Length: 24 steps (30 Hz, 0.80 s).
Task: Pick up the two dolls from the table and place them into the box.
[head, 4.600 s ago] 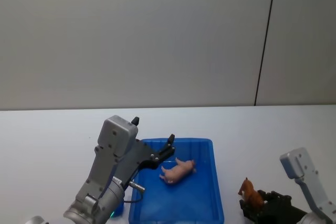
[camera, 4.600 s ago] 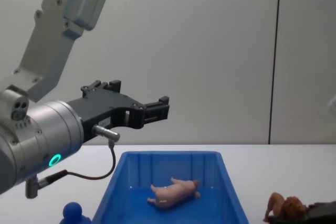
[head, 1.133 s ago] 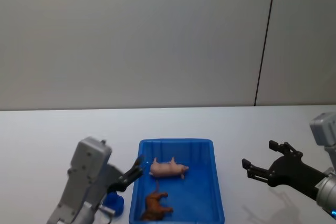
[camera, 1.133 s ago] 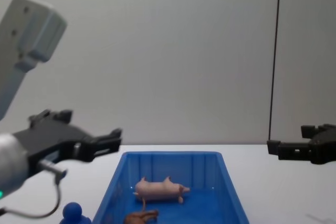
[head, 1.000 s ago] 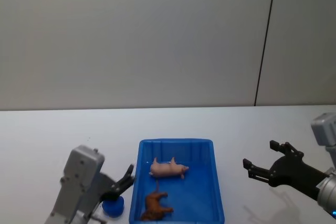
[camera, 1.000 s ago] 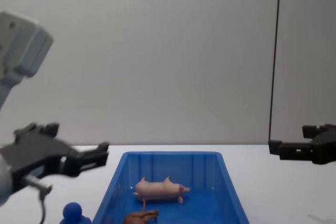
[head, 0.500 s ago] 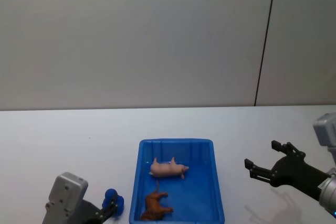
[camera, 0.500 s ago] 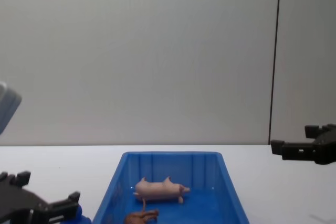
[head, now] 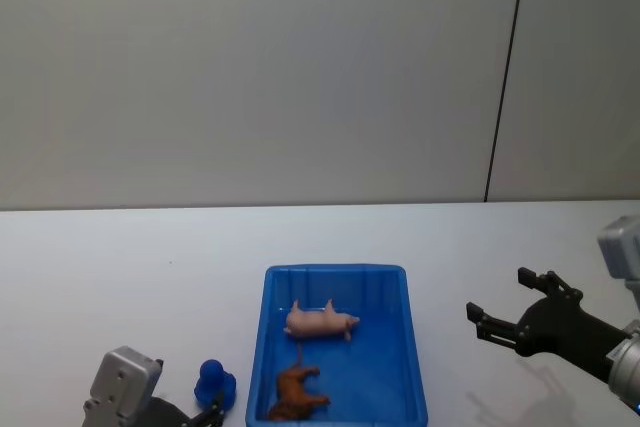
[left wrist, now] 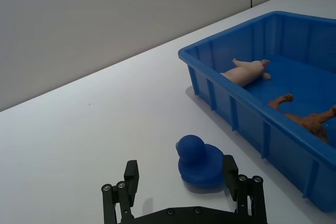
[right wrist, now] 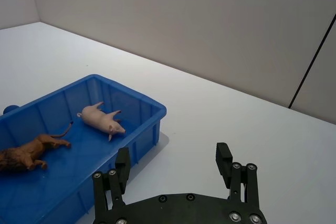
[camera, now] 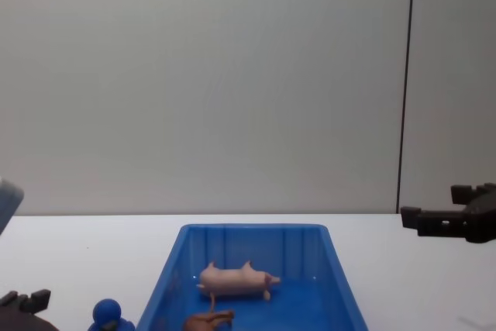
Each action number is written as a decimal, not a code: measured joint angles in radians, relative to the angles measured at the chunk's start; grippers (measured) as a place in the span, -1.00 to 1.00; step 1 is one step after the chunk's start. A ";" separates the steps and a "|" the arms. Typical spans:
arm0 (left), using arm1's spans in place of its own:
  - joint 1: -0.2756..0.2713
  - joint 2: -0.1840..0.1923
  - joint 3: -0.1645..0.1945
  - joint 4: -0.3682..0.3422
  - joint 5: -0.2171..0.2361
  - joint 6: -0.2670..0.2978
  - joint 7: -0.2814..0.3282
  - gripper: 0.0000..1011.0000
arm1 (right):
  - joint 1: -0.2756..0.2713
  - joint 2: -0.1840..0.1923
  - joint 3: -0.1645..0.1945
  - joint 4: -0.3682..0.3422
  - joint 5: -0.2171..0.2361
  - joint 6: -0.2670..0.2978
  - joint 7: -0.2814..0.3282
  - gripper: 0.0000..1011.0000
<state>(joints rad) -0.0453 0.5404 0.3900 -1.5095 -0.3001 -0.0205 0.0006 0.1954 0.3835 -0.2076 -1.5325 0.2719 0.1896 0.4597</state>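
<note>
pig [head: 320, 321] and lion [head: 295, 392] lie in the box [head: 412, 347], mid desk [head: 120, 267] | left gripper [left wrist: 184, 199] near front edge, right gripper [head: 512, 321] right side, both released | judgement: retract clear of the box walls

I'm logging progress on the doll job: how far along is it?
It isn't finished yet. The pig and the lion both lie inside the blue box. Nothing is in hand: the left tool and the right tool are open and empty, off to either side of the box. The blue duck is still left on the table.
</note>
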 joint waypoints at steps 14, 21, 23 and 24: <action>-0.064 -0.040 -0.005 0.147 -0.003 -0.081 -0.156 0.98 | 0.000 0.001 0.000 0.000 0.000 0.000 0.000 0.98; -0.095 -0.059 -0.006 0.209 -0.001 -0.111 -0.214 0.94 | 0.000 0.001 0.000 0.000 0.000 0.000 0.000 0.98; -0.102 -0.063 -0.007 0.221 0.000 -0.118 -0.226 0.89 | 0.000 0.001 0.000 0.000 0.000 0.000 0.000 0.98; -0.110 -0.067 -0.008 0.236 0.002 -0.124 -0.237 0.82 | 0.000 0.001 0.000 0.000 0.000 0.000 0.000 0.98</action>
<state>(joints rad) -0.1555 0.4736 0.3825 -1.2738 -0.2985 -0.1444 -0.2364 0.1951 0.3842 -0.2076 -1.5324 0.2720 0.1897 0.4597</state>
